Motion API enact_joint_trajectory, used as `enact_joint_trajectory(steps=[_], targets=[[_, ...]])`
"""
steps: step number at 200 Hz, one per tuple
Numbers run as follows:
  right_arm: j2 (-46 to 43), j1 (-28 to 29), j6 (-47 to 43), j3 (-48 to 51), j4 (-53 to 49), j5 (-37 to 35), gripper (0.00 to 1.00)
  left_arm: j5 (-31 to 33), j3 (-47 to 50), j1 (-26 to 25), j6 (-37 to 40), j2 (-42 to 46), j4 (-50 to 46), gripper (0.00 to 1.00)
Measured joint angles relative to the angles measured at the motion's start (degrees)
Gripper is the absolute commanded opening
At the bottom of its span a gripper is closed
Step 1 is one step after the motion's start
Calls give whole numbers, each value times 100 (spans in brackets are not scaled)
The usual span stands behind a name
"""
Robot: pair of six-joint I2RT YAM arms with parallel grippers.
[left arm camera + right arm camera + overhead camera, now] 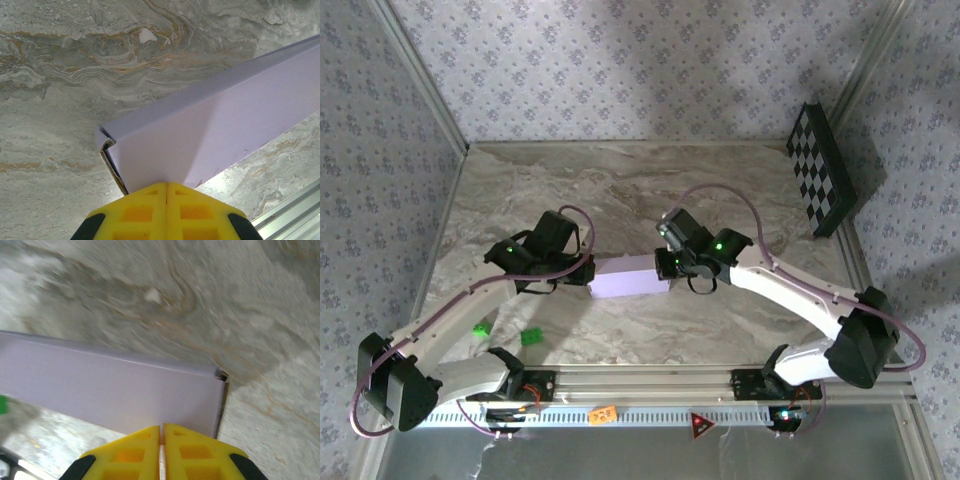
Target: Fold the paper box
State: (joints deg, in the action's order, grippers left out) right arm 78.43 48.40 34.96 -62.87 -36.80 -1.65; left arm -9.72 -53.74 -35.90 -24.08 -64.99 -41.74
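Yellow fingers of the left gripper sit pressed together, just a hairline seam btwn them, tips right at the lower edge of the paper box. Can't tell if they nip any card, but it reads as a thin pinch, not a closed-tip push. Same opposite: right gripper has its fingers together too, tips against the long lavender wall near the box's end corner. Top view has the box held up off the table, about mid-table, w/ one gripper at each end, prob. so it's braced from both ends and can't slide while the walls get squared. Box looks formed: closed lavender faces, crisp top edge. Left-end corner isn't fully tight tho; layered card edges show at a small gap, so I'd judge the task near done w/ that end wanting a last press. Risk: thin card, so too hard a push buckles a wall or shifts the box. Small green bits lie nearer the bases, well apart from the box. Checkerboard panel stands at far right, not involved.
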Motion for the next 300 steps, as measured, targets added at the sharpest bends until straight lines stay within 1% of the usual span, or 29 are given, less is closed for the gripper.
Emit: enact_joint_trajectory(steps=[36, 59, 71, 94, 119, 141, 152, 177, 206, 236, 253, 268, 285, 300], targets=[[-177, -33, 85, 223, 293, 22, 10, 11, 28, 0, 2, 2, 26, 0], [-173, -35, 87, 173, 271, 39, 11, 11, -48, 0, 2, 7, -39, 4], [-131, -39, 79, 72, 170, 63, 12, 13, -129, 0, 2, -4, -138, 6], [-7, -52, -9, -258, -101, 57, 13, 81, -387, 0, 4, -4, -431, 7], [22, -72, -138, -647, -249, 4, 13, 188, -776, 0, 26, -4, -498, 7], [22, -111, -205, -710, -273, -24, 12, 210, -859, 2, 66, -44, -487, 6], [20, -160, -232, -629, -262, -46, 12, 201, -846, 2, 74, -153, -490, 3], [0, -271, -216, -63, -131, -15, 11, 210, -527, 2, 90, -361, -455, 0], [-205, -354, -173, 256, 330, 52, 10, 251, -273, 28, 87, -337, -144, 0], [-267, -365, -146, 339, 466, 68, 10, 267, -184, 28, 90, -293, -22, 0], [-264, -372, -136, 326, 466, 87, 11, 271, -229, 28, 90, -223, -44, 8], [-258, -380, -138, 271, 411, 111, 13, 286, -295, 28, 68, -232, -116, 24], [-254, -382, -131, 225, 376, 175, 20, 295, -409, 9, 105, -229, -229, 38], [-254, -424, -162, 153, 275, 232, 21, 398, -570, 20, 63, -221, -348, 51]])
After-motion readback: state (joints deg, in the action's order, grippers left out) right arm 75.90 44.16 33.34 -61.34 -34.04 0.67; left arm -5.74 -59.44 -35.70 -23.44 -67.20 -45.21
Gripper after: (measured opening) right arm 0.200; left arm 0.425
